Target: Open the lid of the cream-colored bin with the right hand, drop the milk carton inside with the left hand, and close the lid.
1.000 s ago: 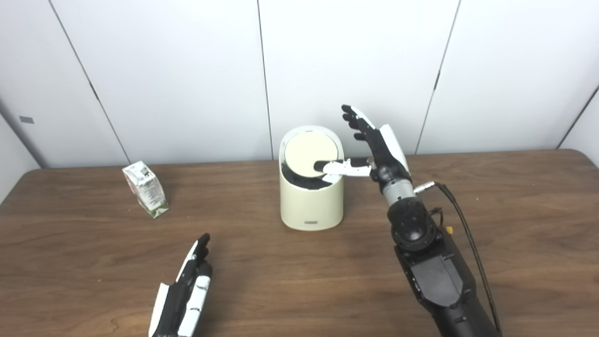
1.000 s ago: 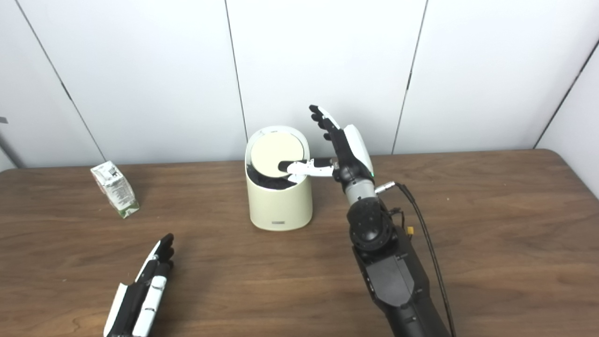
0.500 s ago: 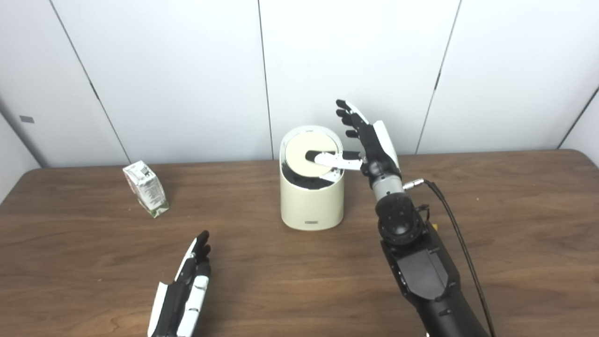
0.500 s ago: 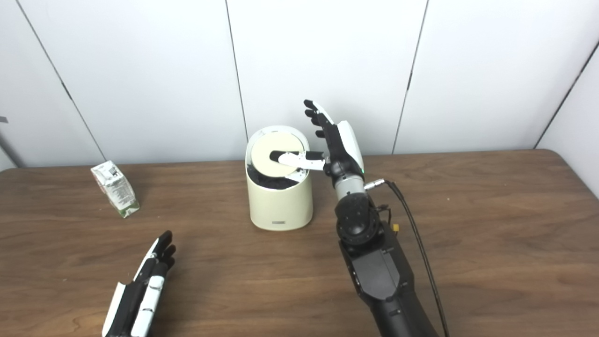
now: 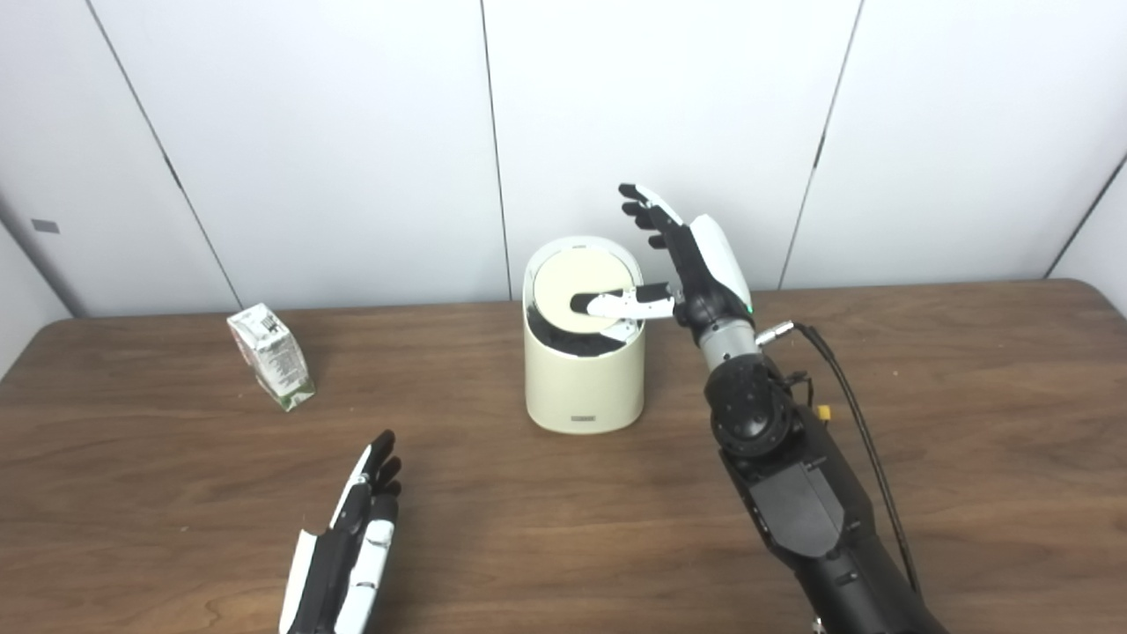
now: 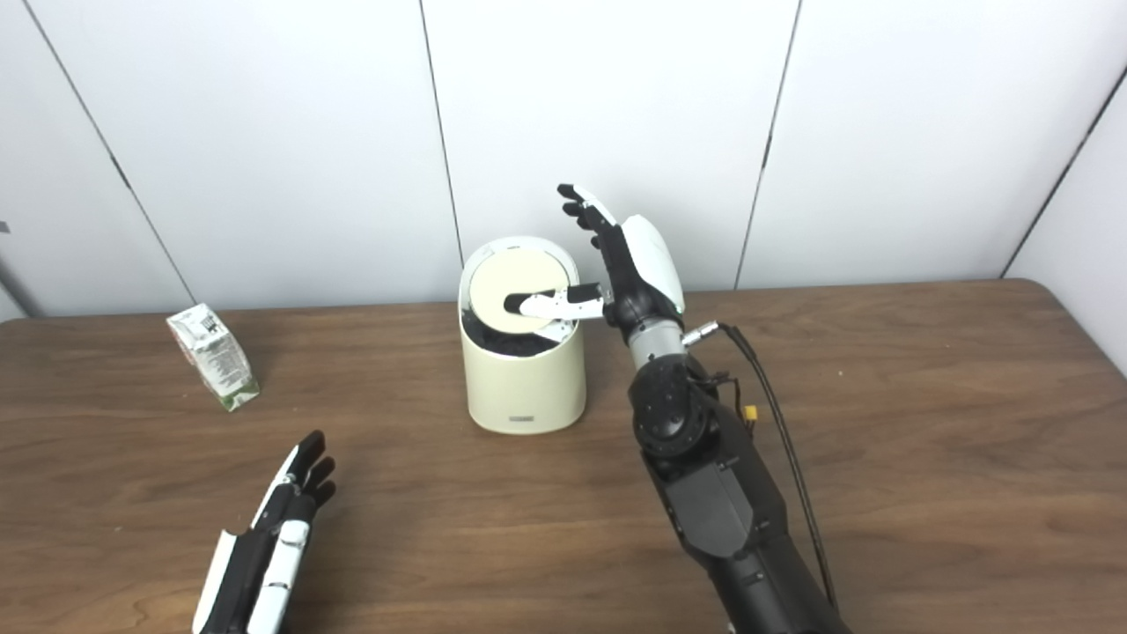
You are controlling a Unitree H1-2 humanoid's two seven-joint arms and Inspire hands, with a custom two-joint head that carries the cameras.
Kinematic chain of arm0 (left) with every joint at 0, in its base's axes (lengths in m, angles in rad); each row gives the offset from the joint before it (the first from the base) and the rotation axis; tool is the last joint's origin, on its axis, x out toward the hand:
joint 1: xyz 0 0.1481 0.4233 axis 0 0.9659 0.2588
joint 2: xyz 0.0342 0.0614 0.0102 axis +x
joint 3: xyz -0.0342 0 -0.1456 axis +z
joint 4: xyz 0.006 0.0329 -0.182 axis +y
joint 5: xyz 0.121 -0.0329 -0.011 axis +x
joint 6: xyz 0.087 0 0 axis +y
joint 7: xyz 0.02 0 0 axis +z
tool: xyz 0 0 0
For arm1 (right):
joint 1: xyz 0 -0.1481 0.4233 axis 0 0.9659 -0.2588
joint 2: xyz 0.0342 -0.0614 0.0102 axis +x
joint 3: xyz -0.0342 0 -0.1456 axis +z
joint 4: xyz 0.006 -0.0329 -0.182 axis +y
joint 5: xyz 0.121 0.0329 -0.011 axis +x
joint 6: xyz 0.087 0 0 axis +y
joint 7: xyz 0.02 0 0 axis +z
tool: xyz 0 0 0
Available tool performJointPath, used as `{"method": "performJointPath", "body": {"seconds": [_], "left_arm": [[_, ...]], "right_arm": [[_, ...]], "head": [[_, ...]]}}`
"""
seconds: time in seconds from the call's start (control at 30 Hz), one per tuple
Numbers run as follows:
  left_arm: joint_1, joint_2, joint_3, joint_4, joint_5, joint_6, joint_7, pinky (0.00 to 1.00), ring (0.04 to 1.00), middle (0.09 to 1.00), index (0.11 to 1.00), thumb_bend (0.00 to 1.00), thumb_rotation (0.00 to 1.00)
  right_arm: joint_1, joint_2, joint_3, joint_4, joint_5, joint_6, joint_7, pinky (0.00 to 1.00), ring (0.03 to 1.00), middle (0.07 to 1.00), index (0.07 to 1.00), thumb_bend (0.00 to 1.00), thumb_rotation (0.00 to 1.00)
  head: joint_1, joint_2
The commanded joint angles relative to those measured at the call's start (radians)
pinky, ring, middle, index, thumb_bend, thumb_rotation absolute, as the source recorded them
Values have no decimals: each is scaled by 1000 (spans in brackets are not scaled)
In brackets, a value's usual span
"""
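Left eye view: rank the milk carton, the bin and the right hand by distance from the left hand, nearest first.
1. milk carton, far left, behind the left hand.
2. bin, centre, right of it.
3. right hand, beyond the bin's right side, thumb over the lid.

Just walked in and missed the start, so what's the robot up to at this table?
It is working on a cream bin in the middle of the table. The right hand is open beside the bin's top, thumb lying across the round lid, which is tilted with a dark gap showing at its front edge. The left hand hovers open near the front of the table, holding nothing. The milk carton stands untouched off to the left.
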Motion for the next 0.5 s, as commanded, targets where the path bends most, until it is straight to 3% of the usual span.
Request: {"method": "performJointPath", "body": {"seconds": [0.0,0.23,0.37,0.47], "left_arm": [[16,-3,1,-41,4,-34,9,969,971,990,1000,437,864],[15,1,-1,-43,-4,-27,2,976,973,989,1000,424,874],[15,6,-12,-54,8,-5,-8,959,972,989,1000,446,906],[17,9,-22,-64,20,3,-15,978,984,997,1000,449,914]], "right_arm": [[-42,-18,4,-20,-22,-19,-3,806,865,868,876,1000,186],[-66,-68,86,-26,-142,-37,-9,801,844,853,878,1000,163],[-79,-93,133,-36,-187,-55,24,918,895,876,890,963,136],[-91,-106,163,-27,-226,-65,25,917,889,866,883,968,129]], "head": [[0,0],[-4,5],[-5,9],[-2,7]]}}
